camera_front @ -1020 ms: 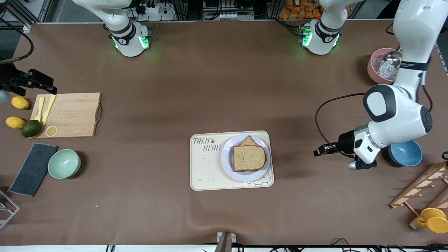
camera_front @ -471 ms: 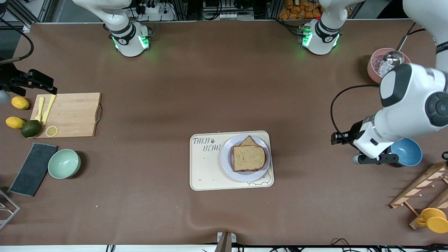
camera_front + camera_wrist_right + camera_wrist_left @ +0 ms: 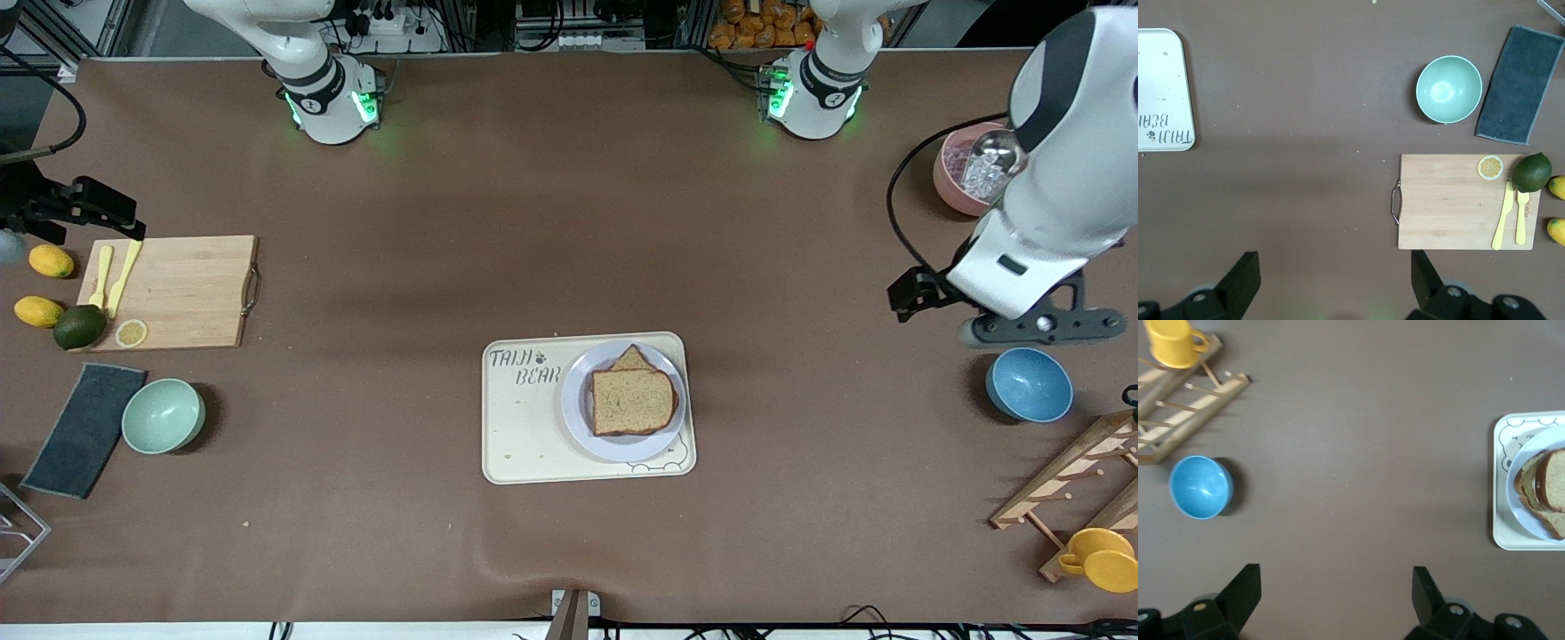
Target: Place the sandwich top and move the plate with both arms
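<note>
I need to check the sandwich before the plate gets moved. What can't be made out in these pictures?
- Filling: the sandwich top covers whatever lies under it on the plate in the front view; only crusts peek out.
- Plate and tray: cut off by the picture edge in the left wrist view.
- Pink bowl: its contents are partly hidden by the left arm in the front view.
- Right gripper: partly out of the front view.

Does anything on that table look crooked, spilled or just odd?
Only the sandwich on the plate: its slices sit askew, and a corner of a lower slice pokes out from under the top one. Nothing looks spilled.
</note>
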Robot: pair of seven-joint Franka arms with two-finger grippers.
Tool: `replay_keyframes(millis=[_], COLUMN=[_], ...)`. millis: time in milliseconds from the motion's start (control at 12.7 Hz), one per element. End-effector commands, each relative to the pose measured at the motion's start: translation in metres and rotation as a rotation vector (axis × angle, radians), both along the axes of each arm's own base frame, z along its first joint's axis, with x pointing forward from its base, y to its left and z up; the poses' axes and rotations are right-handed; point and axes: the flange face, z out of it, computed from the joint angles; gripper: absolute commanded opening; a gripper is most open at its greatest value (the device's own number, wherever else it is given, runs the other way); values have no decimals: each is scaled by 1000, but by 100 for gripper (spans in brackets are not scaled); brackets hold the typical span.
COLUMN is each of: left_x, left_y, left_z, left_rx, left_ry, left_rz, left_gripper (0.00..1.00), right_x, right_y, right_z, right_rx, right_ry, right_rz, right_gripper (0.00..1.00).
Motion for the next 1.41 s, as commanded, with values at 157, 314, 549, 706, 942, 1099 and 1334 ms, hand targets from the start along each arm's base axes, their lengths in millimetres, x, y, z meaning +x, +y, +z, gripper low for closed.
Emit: replay_keyframes(millis=[157, 314, 549, 706, 942, 1099, 1334], left_x=[-15, -20, -30, -30, -29, -38, -50], left_y=[30, 30, 34, 46, 50, 55, 56], left_z=[27, 35, 42, 50, 51, 58, 53], left_rx=[10, 14, 12, -9, -20, -59, -71], left_ry=[-16, -23, 16, 27, 29, 26, 14], left_rz=[70, 76, 92, 108, 101, 106, 104], left_gripper=[100, 100, 100, 100, 100, 100, 100], right_x=[0, 0, 0, 0, 0, 0, 0], right_y=[-2, -2, -2, -2, -2, -3, -2], right_z=[-1, -1, -3, -3, -3, -3, -3], right_rx=[1, 1, 1, 1, 1, 1, 3], right_ry=[-3, -3, 0, 0, 0, 1, 1], right_rz=[5, 3, 5, 3, 3, 2, 3], right_gripper=[100, 100, 100, 100, 100, 100, 100])
